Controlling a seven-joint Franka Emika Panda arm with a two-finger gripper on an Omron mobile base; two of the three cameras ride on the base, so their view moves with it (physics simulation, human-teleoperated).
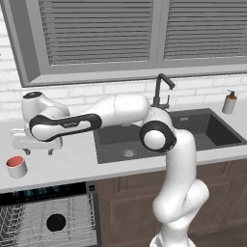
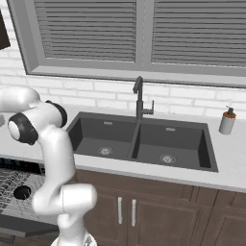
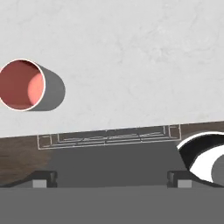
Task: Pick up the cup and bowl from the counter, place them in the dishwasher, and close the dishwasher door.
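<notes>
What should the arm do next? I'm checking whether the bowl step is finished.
Probably move the open gripper over the cup and descend. The bowl already lies in the dishwasher rack, while the cup stands upright on the counter, beside the gripper.

Black faucet (image 2: 139, 98) stood behind dark double sink (image 2: 139, 141); soap dispenser (image 2: 227, 120) sat right of it; grey shuttered window (image 2: 139, 33) above, brown cabinets (image 2: 158, 211) below
</notes>
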